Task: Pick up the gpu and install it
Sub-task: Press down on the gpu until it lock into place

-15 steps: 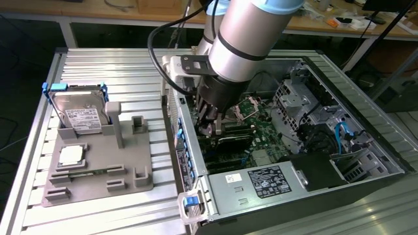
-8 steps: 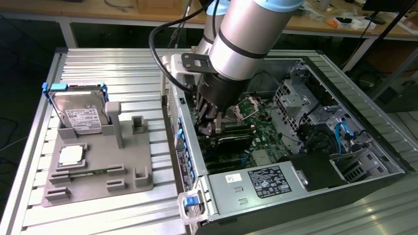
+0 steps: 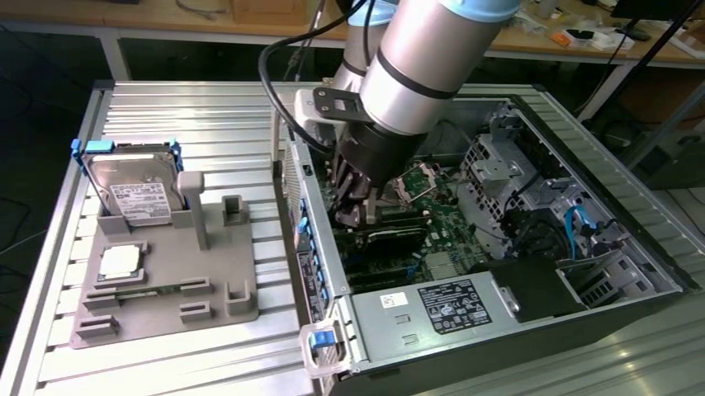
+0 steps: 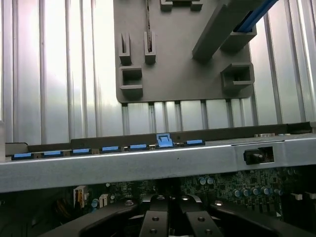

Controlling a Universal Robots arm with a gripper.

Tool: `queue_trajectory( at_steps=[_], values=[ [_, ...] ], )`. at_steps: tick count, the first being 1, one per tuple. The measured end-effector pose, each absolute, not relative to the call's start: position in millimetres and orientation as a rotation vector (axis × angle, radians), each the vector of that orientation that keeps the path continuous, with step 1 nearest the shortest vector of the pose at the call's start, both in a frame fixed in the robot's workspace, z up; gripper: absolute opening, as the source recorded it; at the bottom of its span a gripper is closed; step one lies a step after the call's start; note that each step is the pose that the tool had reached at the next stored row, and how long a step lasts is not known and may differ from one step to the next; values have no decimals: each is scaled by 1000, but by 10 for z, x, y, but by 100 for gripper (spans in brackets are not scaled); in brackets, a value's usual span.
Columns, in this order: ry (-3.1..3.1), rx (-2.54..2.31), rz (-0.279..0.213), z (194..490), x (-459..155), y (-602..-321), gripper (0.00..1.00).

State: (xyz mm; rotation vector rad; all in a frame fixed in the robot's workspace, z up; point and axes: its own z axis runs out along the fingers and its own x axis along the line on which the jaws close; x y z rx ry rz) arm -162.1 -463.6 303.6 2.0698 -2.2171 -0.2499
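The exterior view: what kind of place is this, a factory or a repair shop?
Probably a robotics lab or test bench for computer assembly. A robot arm reaches into an open computer case, a grey parts fixture holds a hard drive, and cluttered wooden workbenches stand behind.

A desk (image 3: 165, 107) holds two big things side by side. On the exterior view's left sits a flat tray (image 3: 165, 305). A hard drive (image 3: 132, 194) stands at the far end of the tray. A small square chip (image 3: 119, 261) lies on the tray, in front of the hard drive. On the exterior view's right sits an open computer case (image 3: 595, 190). The robot arm (image 3: 424, 58) reaches down into the case. Its hand (image 3: 358, 216) is inside, just above the board (image 3: 447, 219). A power box (image 3: 441, 309) sits in the near end of the case.
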Motion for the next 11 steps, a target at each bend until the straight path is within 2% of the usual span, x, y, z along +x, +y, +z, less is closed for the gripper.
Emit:
queue_trajectory(
  at_steps=[11],
  values=[
    [-2192,2019,-310,3035,-1474,-4627,11]
  ],
)
